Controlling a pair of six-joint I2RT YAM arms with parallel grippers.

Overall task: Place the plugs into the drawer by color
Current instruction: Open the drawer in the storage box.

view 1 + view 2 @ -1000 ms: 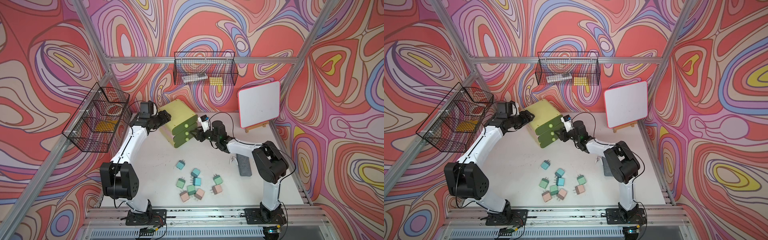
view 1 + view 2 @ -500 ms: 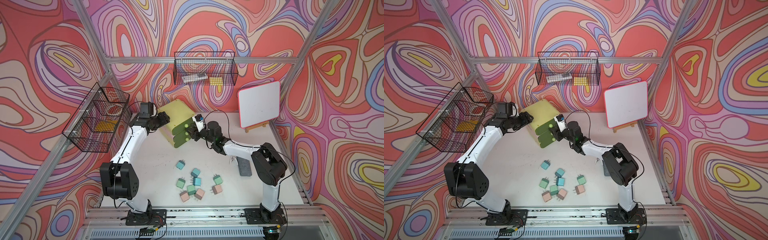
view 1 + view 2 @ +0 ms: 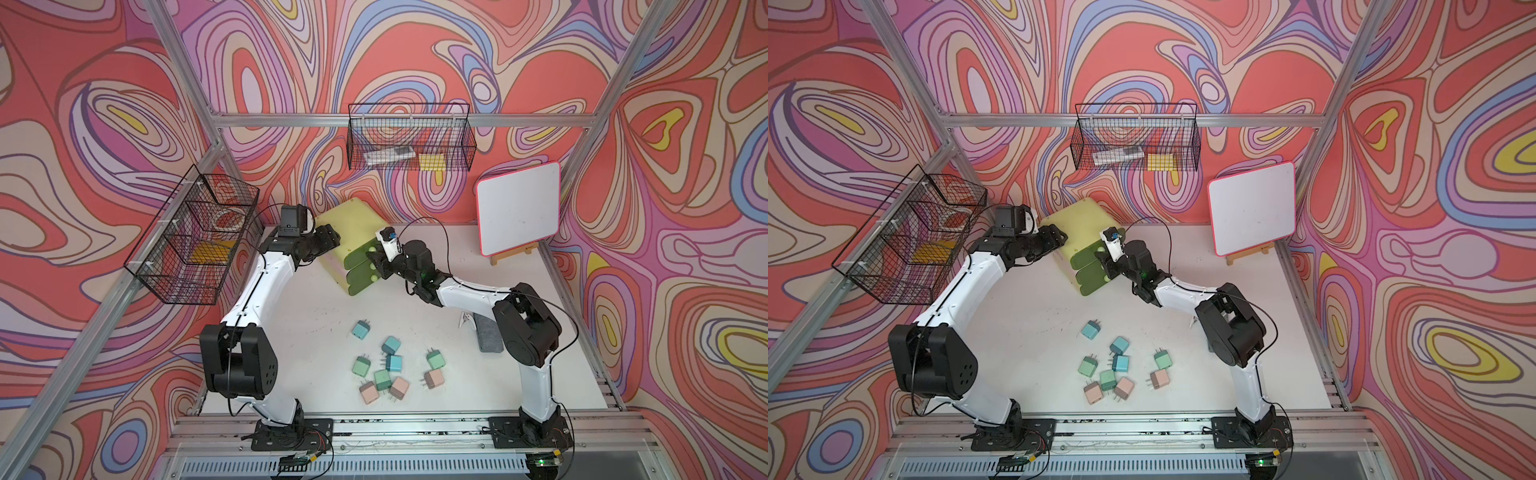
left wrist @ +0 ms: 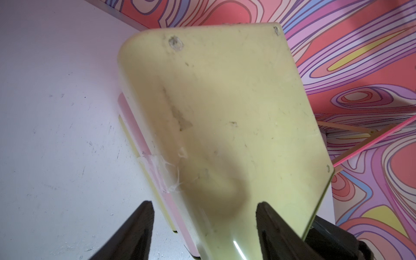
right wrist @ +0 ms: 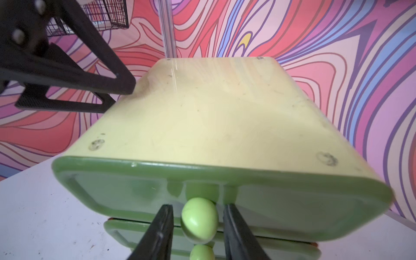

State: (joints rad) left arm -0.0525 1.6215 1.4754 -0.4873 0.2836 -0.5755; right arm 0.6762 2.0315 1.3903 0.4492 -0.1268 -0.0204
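The drawer (image 3: 345, 222) (image 3: 1084, 220), a pale yellow-green cabinet with three olive fronts, stands tilted at the back of the table. My left gripper (image 3: 328, 240) (image 4: 204, 203) is part open at its left edge, one finger on the top face and one beside it. My right gripper (image 3: 374, 261) (image 5: 198, 206) is open around the top drawer's round knob (image 5: 199, 219), with a thin gap on each side. Several plugs lie loose near the front, among them a blue (image 3: 360, 329), a green (image 3: 435, 360) and a pink one (image 3: 399, 388).
Black wire baskets hang on the back wall (image 3: 409, 141) and on the left wall (image 3: 195, 237). A whiteboard on an easel (image 3: 517, 216) stands at the back right. A grey felt eraser (image 3: 488, 336) lies under my right arm.
My right gripper has moved left to the drawer front, and its jaws have narrowed around the top knob. The left arm and the plugs have not moved.
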